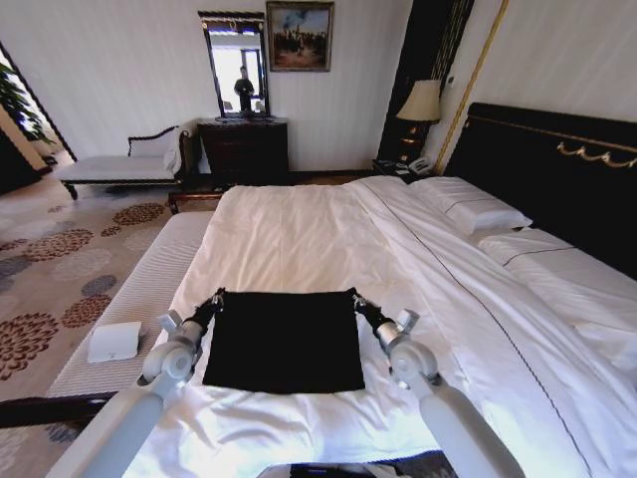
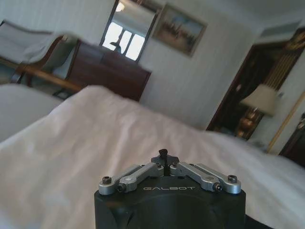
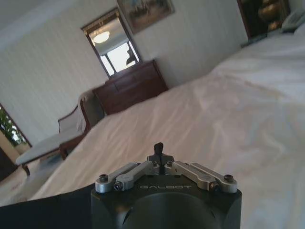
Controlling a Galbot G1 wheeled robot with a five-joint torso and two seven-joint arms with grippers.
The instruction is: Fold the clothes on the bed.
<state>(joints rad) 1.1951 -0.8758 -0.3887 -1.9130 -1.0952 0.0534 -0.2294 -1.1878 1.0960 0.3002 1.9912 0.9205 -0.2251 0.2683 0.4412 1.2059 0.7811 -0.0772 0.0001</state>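
Black T-shirt (image 1: 284, 341) hangs from both grippers above the near part of the bed (image 1: 299, 239), a neat dark rectangle against the white duvet, no lettering visible on the side in view. Left gripper (image 1: 215, 299) sits at its far left corner, right gripper (image 1: 356, 301) at its far right corner; each looks to be pinching the cloth edge, arms reaching in symmetrically from the near side.

Jaws: in both wrist views the fingers (image 2: 163, 157) are drawn together to a narrow tip, with linkages folded in. In the right wrist view dark fabric (image 3: 47, 210) runs off beside the gripper body (image 3: 164, 205). I judge both are clamped on the shirt's corners, though the actual pinch point is too small to confirm.

Handling, as a judgement: light, limp, thin cloth. It will sag between two held corners and drag on the duvet rather than slide cleanly. Corners and hems are the sensible places to take hold; a mid-panel pinch would likely gather the sheet as well. Both corners need lifting evenly or the fold line skews.

Hard to make out: sleeves and collar are not distinguishable, so whether it is already partly folded cannot be told. The near hem is clear of the forearms. A small white box (image 1: 114, 341) sits on the striped bench (image 1: 139, 299), well apart.
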